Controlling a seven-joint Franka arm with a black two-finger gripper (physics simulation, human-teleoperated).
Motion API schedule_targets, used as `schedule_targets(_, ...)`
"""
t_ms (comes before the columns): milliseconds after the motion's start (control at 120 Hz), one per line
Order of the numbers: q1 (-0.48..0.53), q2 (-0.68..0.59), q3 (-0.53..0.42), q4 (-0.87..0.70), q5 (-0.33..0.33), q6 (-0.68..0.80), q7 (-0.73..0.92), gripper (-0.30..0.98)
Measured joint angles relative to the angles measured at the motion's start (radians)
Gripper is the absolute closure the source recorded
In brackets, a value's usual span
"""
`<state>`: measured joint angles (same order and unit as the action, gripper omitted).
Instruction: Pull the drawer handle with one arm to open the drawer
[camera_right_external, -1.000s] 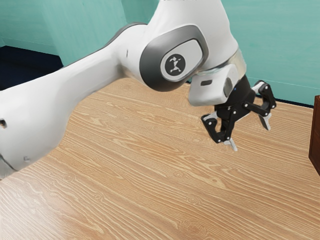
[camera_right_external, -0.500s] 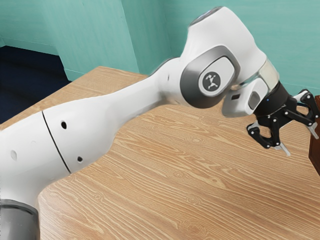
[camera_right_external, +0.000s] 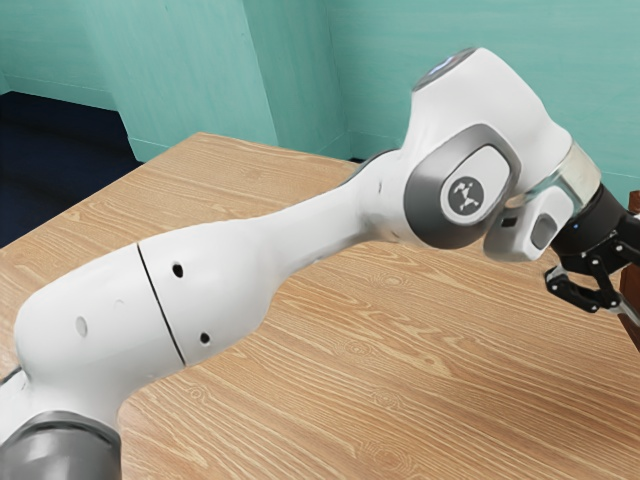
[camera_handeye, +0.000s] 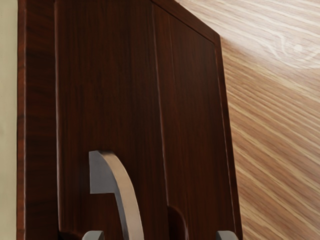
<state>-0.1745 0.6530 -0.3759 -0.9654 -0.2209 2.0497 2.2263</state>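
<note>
At the exterior view's right edge is my gripper (camera_right_external: 602, 262), partly cut off by the frame and beside the dark brown cabinet (camera_right_external: 631, 300). In the wrist view the two fingertips of my gripper (camera_handeye: 160, 235) stand wide apart at the lower edge. The curved metal handle (camera_handeye: 128, 201) rises from the dark wooden drawer front (camera_handeye: 107, 90), lying between the lines of the two fingertips and nearer one of them. Neither finger is seen pressing on it. The drawer front looks flush with the cabinet frame.
A second dark panel (camera_handeye: 192, 95) adjoins the drawer front. The light wood tabletop (camera_right_external: 400, 400) extends under the arm and beside the cabinet. Green walls (camera_right_external: 200, 70) stand behind the table.
The arm has reached toward the exterior view's right and somewhat lower, bringing my gripper from above the open table to the cabinet. The fingers were apart in the earlier frames too.
</note>
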Motion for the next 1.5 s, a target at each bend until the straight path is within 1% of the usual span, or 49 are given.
schedule_targets(325,0.001,0.036,-0.023,0.002,-0.004,0.055,0.055,0.50)
schedule_targets(475,0.005,0.042,-0.017,-0.001,-0.005,0.073,0.075,0.64)
schedule_targets(625,0.013,0.031,-0.007,-0.023,-0.007,0.082,0.091,0.73)
schedule_targets(808,0.021,-0.042,0.021,-0.116,-0.016,0.091,0.110,0.77)
schedule_targets(1117,0.063,-0.256,0.034,-0.376,-0.021,0.097,0.132,0.79)
schedule_targets(1183,0.067,-0.272,0.033,-0.407,-0.022,0.097,0.135,0.80)
schedule_targets(1333,0.071,-0.281,0.035,-0.435,-0.031,0.102,0.143,0.79)
schedule_targets(1500,0.084,-0.350,0.047,-0.513,-0.030,0.101,0.144,0.79)
